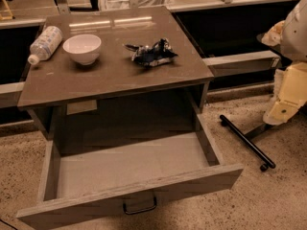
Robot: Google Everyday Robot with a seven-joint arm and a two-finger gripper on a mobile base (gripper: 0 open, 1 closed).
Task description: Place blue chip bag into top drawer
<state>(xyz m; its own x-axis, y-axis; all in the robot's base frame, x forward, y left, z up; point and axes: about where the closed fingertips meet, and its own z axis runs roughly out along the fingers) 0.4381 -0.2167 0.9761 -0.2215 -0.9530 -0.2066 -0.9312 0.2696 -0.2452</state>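
The blue chip bag [152, 53] lies crumpled on the brown cabinet top [120, 75], right of centre. The top drawer [129, 169] is pulled out wide below it, pale and empty inside, with a small black handle [139, 208] on its front panel. My arm and gripper [287, 99] hang at the right edge of the view, off the side of the cabinet and well away from the bag, holding nothing.
A white bowl [82, 48] and a clear plastic bottle [44, 43] lying on its side sit on the left of the cabinet top. A black wheeled bar [247, 143] lies on the speckled floor right of the drawer. Dark shelving runs behind.
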